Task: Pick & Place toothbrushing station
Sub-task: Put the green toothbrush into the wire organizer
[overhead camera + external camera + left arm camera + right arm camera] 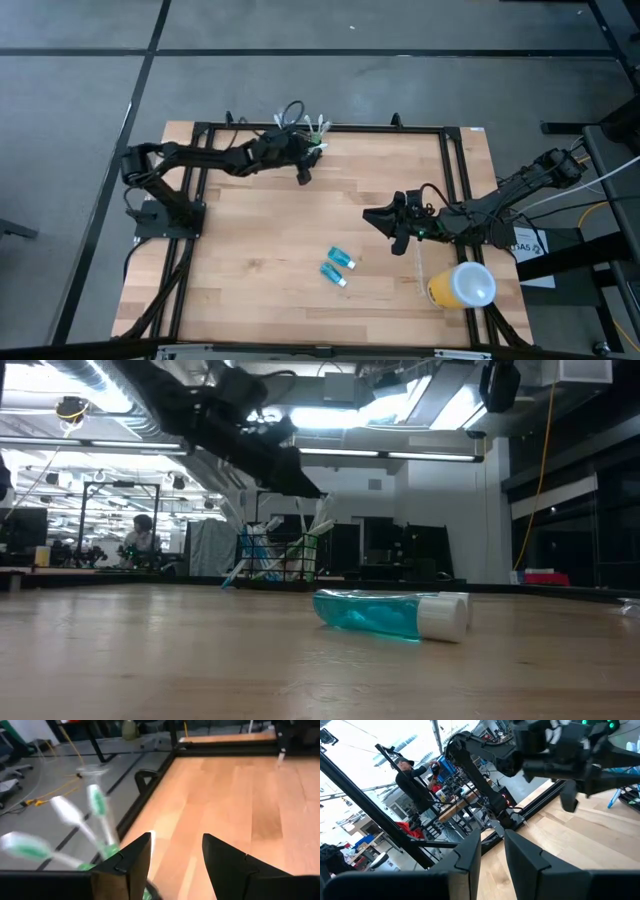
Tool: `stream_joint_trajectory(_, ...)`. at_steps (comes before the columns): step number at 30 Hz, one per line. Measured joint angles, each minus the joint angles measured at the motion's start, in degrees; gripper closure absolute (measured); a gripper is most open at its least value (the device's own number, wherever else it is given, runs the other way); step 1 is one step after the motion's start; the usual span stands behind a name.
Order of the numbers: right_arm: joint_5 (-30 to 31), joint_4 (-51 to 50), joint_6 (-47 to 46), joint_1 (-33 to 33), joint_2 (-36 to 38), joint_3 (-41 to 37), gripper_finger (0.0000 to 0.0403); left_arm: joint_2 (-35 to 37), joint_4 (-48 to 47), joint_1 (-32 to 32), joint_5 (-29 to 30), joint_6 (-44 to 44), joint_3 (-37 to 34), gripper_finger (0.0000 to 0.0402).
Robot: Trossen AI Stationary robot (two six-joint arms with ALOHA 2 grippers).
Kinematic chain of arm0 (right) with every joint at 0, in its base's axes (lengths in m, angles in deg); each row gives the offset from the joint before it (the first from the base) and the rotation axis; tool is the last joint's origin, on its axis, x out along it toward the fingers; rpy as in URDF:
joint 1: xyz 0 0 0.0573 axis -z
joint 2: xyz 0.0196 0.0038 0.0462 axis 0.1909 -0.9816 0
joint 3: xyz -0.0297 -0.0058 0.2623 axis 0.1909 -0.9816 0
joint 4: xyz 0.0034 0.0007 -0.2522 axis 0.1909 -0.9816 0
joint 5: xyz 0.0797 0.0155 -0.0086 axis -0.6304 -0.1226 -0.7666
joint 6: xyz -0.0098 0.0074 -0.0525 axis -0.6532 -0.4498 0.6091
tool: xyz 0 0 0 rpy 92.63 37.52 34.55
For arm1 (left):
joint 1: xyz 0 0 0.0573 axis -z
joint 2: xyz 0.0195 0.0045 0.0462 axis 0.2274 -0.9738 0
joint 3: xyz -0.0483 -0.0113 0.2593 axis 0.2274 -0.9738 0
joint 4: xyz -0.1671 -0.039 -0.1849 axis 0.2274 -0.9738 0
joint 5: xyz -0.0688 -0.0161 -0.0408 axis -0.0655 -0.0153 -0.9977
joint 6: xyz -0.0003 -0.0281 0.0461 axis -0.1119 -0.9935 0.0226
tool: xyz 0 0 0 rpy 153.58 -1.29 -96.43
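Observation:
The toothbrushing station (282,565), a low black wire-mesh holder, stands on the table near its far edge. White-and-green toothbrushes (322,520) stick up out of it and also show in the high view (318,130). My left gripper (303,176) is open just above and beside the holder. In the left wrist view (175,852) the brushes (95,805) stand outside one finger and bare table shows between the fingers. My right gripper (378,216) hovers over the table's right middle, with only a narrow gap between its fingers (492,845) and nothing in it.
Two small blue tubes with white caps (340,259) (333,274) lie on the wood near the middle; one shows close in the low view (392,615). A yellow cup with a white round lid (462,285) lies at the near right. A black frame (330,127) runs along the table's edges.

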Motion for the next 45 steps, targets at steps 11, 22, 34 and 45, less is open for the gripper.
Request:
stream_joint_trajectory(11,1.3,0.5,-0.9,-1.2,0.0,0.0,0.0314,-10.6,-7.1,-0.6,-1.5,4.5,11.7,0.0228)
stream_joint_trajectory(22,6.5,0.4,-0.6,-4.5,0.0,0.0,0.0314,-11.4,-8.7,-4.3,-3.2,4.4,12.0,0.0228)
stream_joint_trajectory(34,6.5,0.4,-0.9,-4.5,0.0,0.0,0.0314,-14.3,-7.9,-4.7,-5.2,3.1,12.0,0.0231)
stream_joint_trajectory(45,7.5,0.4,-1.1,-4.5,0.0,0.0,0.0314,-14.1,-6.0,-5.4,-4.2,2.6,12.0,0.0376)
